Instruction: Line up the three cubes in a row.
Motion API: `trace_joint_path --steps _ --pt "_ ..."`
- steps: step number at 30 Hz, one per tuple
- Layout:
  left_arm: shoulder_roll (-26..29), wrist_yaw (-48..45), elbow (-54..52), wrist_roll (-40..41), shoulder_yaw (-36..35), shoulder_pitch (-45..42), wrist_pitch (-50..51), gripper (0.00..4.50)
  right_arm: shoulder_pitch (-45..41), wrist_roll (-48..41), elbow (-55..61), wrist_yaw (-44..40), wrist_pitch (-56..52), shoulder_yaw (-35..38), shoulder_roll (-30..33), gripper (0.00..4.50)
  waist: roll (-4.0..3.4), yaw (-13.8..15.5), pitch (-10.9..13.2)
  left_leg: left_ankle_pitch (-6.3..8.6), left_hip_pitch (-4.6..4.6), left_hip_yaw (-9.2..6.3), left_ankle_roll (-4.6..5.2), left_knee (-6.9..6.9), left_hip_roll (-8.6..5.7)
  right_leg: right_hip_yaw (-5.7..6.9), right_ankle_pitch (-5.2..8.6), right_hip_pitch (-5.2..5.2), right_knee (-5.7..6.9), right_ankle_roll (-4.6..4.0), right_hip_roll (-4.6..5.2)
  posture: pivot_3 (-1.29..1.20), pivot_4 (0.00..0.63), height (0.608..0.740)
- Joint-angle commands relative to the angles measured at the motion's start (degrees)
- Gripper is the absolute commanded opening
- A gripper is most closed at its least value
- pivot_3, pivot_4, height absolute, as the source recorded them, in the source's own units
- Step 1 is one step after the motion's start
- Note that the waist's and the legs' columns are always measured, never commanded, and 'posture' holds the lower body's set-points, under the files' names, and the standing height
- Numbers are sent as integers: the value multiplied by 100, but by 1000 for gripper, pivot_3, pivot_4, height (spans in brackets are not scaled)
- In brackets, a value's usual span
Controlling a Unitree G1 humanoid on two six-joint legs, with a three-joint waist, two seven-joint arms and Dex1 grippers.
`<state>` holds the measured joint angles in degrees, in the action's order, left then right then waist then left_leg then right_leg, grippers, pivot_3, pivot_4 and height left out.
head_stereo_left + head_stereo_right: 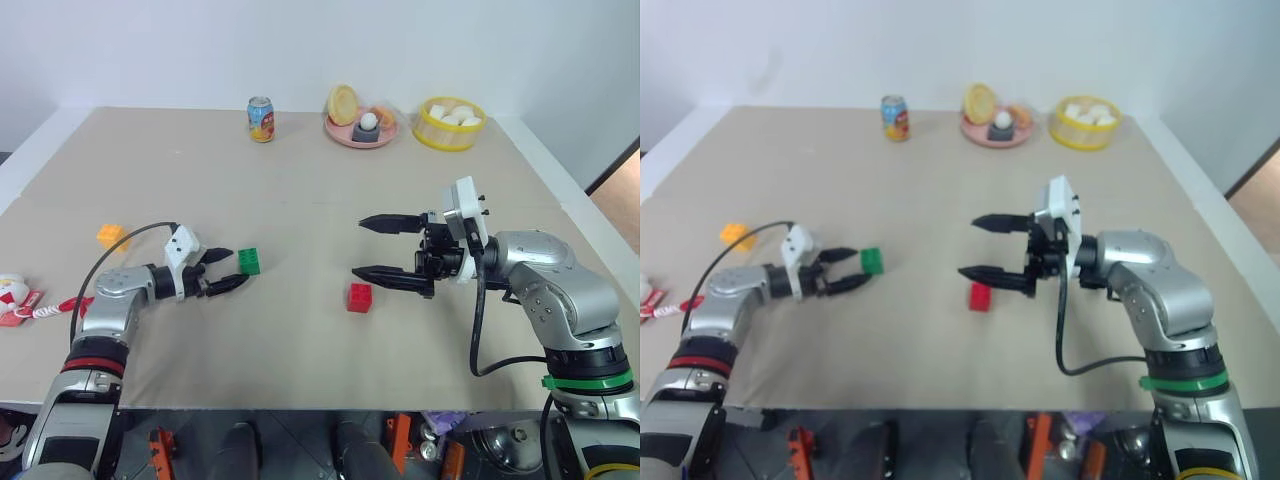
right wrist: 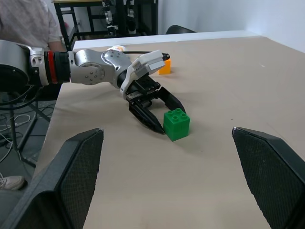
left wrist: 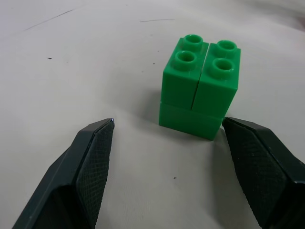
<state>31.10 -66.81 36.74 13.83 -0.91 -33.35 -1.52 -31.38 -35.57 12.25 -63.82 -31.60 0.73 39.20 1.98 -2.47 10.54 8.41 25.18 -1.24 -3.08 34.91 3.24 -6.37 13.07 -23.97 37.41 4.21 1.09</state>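
The small green studded plastic cube [image 3: 200,90] looked light, rigid, slick; the open left gripper [image 1: 222,270] just beside it should pinch its flat sides.

Nothing here can really be read. The soda can [image 1: 261,119] at the far edge of the table has a colourful printed label, but its lettering is too small to make out. The green cube [image 3: 200,88], seen up close, has plain studs with no legible marking, and the red cube [image 1: 360,297] and orange-yellow cube [image 1: 111,236] carry no writing either.
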Motion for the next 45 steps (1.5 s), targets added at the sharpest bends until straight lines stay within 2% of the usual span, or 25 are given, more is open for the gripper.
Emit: trace_joint_path --steps 1,8,17,25,35,40,45 --pt "-180 -199 79 -128 244 -108 -18 3761 -71 -63 167 -4 79 183 78 4469 -3 14 -2 0 0 0 0 0 0 0 0 1 0 1 0 0 150 740" --pt "-402 -351 -75 -197 348 -256 163 3761 -117 -8 122 12 147 115 40 4469 -4 98 -2 0 1 -2 0 6 -11 1 4 8 0 7 9 0 150 740" --pt "-313 -557 -65 -269 354 -236 200 3761 -105 44 90 40 220 103 31 4469 -4 99 -2 0 2 -2 0 6 -21 1 10 9 0 16 20 0 150 740" --pt "-329 -568 42 -337 375 -280 107 1283 -165 134 -21 51 295 68 3 4500 -4 95 -2 1 2 -2 0 5 -21 1 13 8 0 15 20 0 150 740" --pt "-381 -635 -322 -405 543 -251 -72 1284 -183 164 -44 37 304 92 22 4500 -4 96 -2 1 2 -2 0 5 -21 1 12 9 0 16 20 0 150 740" --pt "-498 -1005 -1351 -296 940 -91 74 1284 292 -101 300 -319 94 281 447 4500 -4 107 -2 1 14 -3 0 5 -26 1 16 7 -5 21 25 0 150 740" --pt "-586 -1215 -1890 -194 1226 -40 252 1284 939 -165 567 -558 139 449 926 4500 -5 75 -1 4 17 -6 1 1 -22 1 16 -3 -4 20 19 0 150 740"
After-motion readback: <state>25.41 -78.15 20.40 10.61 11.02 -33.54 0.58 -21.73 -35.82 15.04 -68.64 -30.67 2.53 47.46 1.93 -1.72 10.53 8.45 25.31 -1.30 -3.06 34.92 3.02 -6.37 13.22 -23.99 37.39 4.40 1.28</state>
